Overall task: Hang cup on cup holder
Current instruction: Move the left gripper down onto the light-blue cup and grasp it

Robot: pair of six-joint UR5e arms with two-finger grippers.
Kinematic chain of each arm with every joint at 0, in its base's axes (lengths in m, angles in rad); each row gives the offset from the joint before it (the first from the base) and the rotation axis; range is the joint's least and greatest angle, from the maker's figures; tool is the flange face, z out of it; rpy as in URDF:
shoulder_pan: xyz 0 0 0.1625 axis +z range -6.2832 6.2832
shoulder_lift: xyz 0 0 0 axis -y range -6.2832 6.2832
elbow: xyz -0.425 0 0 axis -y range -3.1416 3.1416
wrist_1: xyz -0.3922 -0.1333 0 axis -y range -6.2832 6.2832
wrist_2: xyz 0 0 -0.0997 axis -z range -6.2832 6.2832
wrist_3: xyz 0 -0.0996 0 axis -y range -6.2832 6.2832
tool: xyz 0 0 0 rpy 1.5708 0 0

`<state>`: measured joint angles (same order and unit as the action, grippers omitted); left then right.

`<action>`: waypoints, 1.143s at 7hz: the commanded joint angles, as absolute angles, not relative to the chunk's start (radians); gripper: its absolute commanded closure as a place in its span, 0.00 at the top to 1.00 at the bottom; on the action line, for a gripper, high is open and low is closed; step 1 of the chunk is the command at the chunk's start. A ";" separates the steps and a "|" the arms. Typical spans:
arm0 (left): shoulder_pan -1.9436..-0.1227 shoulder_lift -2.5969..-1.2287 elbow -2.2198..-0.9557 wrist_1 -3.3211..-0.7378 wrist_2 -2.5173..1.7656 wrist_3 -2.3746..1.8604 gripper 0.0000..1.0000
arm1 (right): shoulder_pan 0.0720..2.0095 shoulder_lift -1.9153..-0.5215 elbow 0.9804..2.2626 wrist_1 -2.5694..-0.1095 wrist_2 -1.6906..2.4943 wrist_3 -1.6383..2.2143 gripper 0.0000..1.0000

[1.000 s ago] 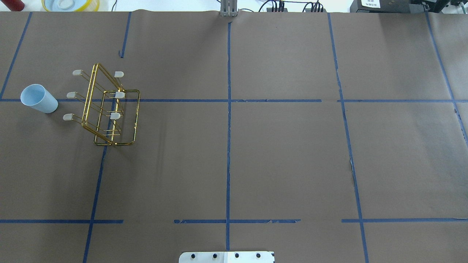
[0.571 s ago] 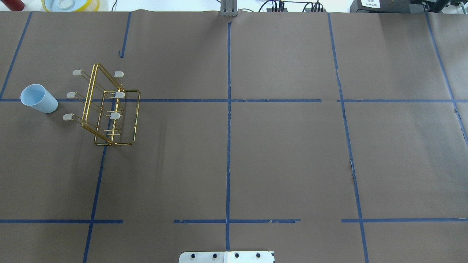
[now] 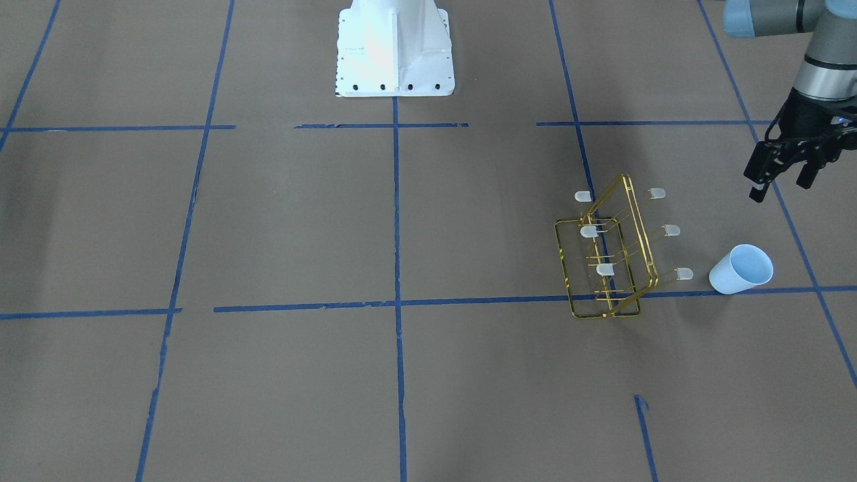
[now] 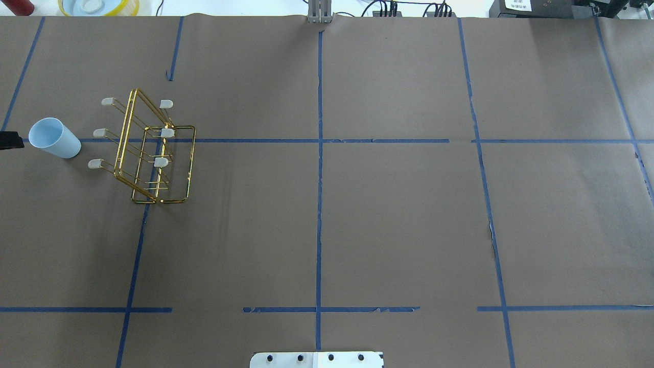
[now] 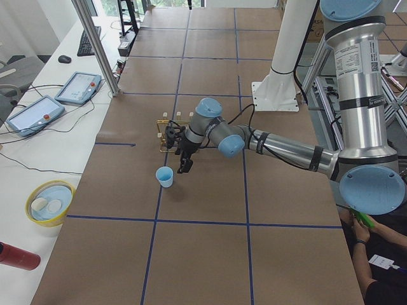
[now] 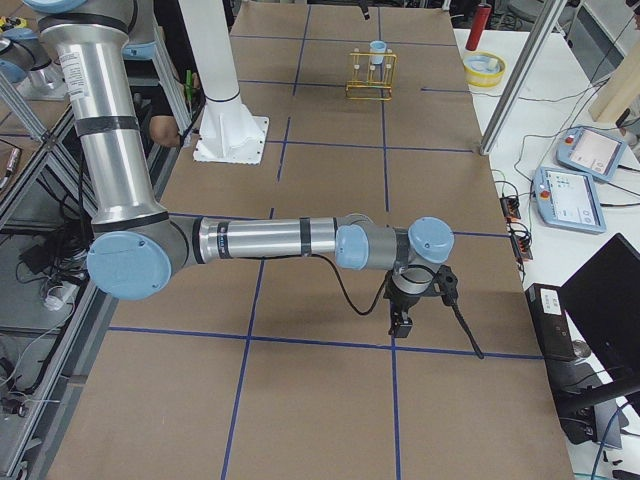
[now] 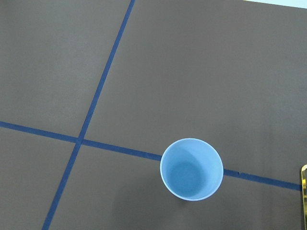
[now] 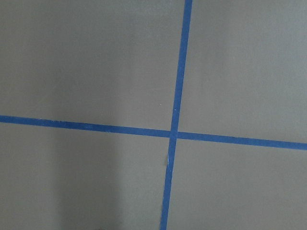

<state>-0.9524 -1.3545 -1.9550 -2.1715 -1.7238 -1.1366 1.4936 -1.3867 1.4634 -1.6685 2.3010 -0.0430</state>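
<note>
The cup (image 4: pixel 53 138) is a small pale blue tumbler standing upright, mouth up, at the table's far left; it also shows in the front view (image 3: pixel 740 269) and in the left wrist view (image 7: pixel 192 168). The cup holder (image 4: pixel 153 153), a gold wire rack with whitish prong caps, stands just right of it, apart from it, and shows in the front view (image 3: pixel 606 258). My left gripper (image 3: pixel 780 187) hangs open and empty above the table, on the robot's side of the cup; its tip (image 4: pixel 10 140) shows at the overhead view's left edge. My right gripper (image 6: pixel 400 322) shows only in the exterior right view, far from both; it is empty, but I cannot tell whether it is open or closed.
The robot base plate (image 3: pixel 394 47) is at the table's near-centre edge. A yellow bowl (image 4: pixel 99 6) and a red bottle (image 4: pixel 18 6) sit beyond the table's far edge. Blue tape lines cross the brown table cover.
A black tip of my left gripper has come into the overhead view at the left edge beside the cup. The cup and the rack have not moved.
</note>
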 commanded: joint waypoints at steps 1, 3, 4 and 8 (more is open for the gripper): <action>-0.792 -1.348 -1.902 -2.267 -1.492 -1.327 1.00 | 1.493 -1.387 1.463 -1.667 2.301 -0.043 1.00; -0.698 -1.348 -1.846 -2.321 -1.299 -1.457 1.00 | 1.494 -1.387 1.463 -1.667 2.301 -0.043 1.00; -0.660 -1.351 -1.800 -2.374 -1.213 -1.520 0.99 | 1.494 -1.387 1.463 -1.667 2.301 -0.043 1.00; -0.571 -1.440 -1.645 -2.396 -0.927 -1.571 0.98 | 1.494 -1.387 1.463 -1.669 2.301 -0.043 1.00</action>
